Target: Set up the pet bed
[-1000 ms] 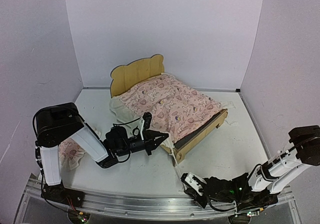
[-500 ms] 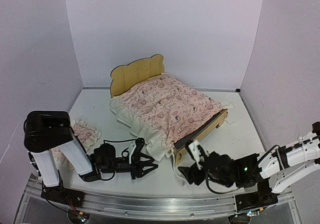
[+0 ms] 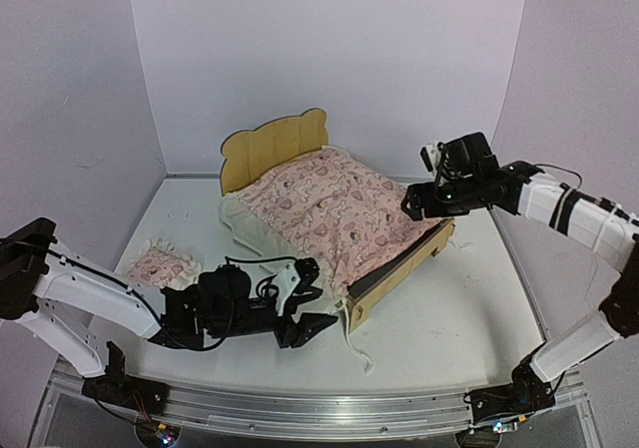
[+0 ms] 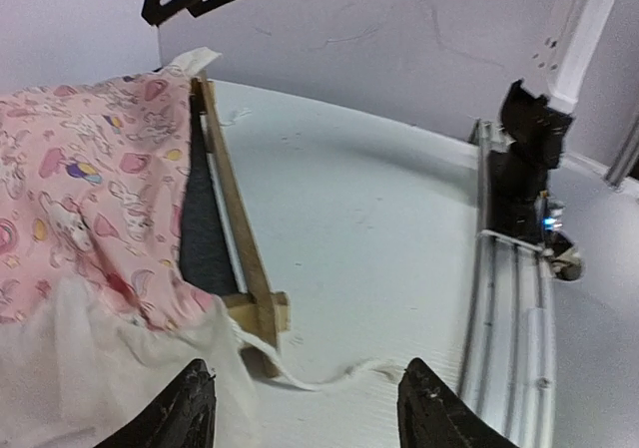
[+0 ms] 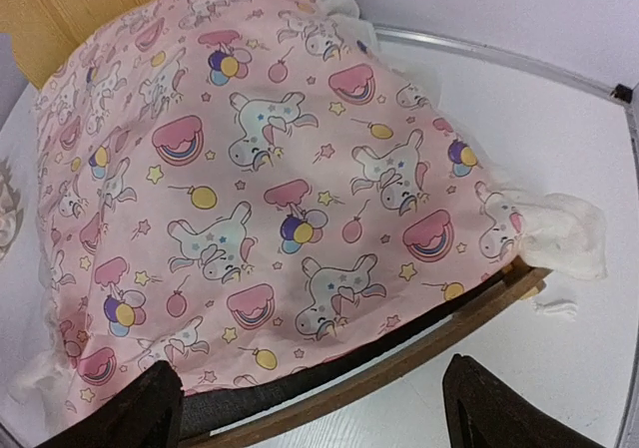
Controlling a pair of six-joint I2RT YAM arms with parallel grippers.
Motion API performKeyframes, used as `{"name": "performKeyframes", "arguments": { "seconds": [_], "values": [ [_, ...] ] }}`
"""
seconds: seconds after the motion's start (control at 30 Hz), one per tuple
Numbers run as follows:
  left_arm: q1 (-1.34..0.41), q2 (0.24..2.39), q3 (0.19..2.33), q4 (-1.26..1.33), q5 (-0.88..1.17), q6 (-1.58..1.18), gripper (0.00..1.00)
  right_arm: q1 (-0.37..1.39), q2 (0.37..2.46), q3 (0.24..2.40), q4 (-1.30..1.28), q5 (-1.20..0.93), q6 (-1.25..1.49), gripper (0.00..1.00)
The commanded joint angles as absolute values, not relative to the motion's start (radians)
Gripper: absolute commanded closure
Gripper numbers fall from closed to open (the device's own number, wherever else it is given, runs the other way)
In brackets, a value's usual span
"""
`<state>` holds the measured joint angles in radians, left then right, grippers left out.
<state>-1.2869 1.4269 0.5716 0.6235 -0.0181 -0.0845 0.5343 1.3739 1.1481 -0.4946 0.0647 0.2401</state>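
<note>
My pincers have both just let go: left gripper (image 3: 310, 300) empty beside the light plywood pet bed (image 3: 275, 149) mid-table, right gripper (image 3: 413, 207) spread above its pink patterned blanket (image 3: 339, 204). The small pink ruffled pillow (image 3: 160, 265) is still to place, I judge.

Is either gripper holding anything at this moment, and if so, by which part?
Nothing is held. The left gripper and the right gripper are both open and empty.

Blanket (image 5: 270, 199) pink, unicorn print, white ruffle; pet bed (image 3: 272, 147) light wood; pad (image 4: 203, 233) dark grey.
</note>
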Motion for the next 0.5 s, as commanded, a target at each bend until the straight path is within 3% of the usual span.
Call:
{"name": "performKeyframes", "arguments": {
  "seconds": [0.0, 0.1, 0.3, 0.47],
  "values": [
    [-1.281, 1.587, 0.700, 0.506, -0.218, 0.090, 0.41, 0.534, 1.568, 1.339, -0.767, -0.115, 0.110, 0.16],
    [-1.278, 1.670, 0.744, 0.509, -0.206, 0.162, 0.41, 0.541, 1.659, 1.440, -0.847, -0.205, -0.066, 0.22],
    [-1.263, 1.720, 0.753, 0.556, -0.285, 0.214, 0.37, 0.556, 1.691, 1.413, -0.789, -0.352, -0.416, 0.27],
    [-1.260, 1.760, 0.780, 0.570, -0.288, 0.233, 0.51, 0.560, 1.733, 1.439, -0.792, -0.465, -0.593, 0.37]
  ]
}}
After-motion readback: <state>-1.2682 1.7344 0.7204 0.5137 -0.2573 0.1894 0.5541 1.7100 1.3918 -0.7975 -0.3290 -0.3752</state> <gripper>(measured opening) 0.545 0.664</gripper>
